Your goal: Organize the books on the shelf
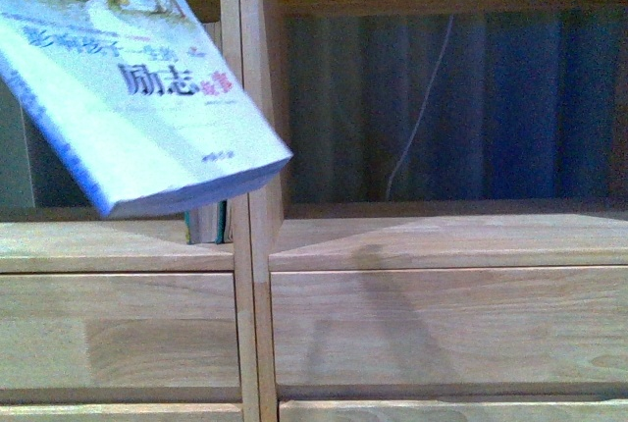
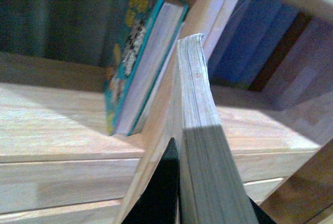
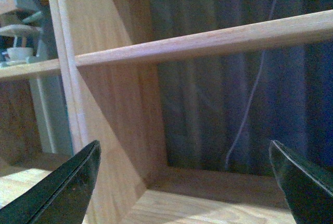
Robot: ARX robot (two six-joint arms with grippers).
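Observation:
The pale paperback book (image 1: 128, 79) with a dark Chinese title hangs tilted at the upper left of the front view, in front of the left cubby. In the left wrist view its page edge (image 2: 200, 130) runs up from my left gripper (image 2: 205, 211), which is shut on it, just in front of the shelf's central divider (image 2: 208, 21). The teal book (image 2: 138, 52) stands leaning against that divider in the left cubby; a sliver of it shows in the front view (image 1: 208, 224). My right gripper (image 3: 184, 182) is open and empty, facing the right cubby of the light wood shelf (image 1: 442, 245).
Drawer fronts (image 1: 451, 329) lie below the cubbies. A dark curtain with a thin white cord (image 1: 422, 118) hangs behind the open right cubby. A horizontal shelf board (image 3: 208, 41) crosses above my right gripper. A white cup (image 3: 20, 53) sits on a far shelf.

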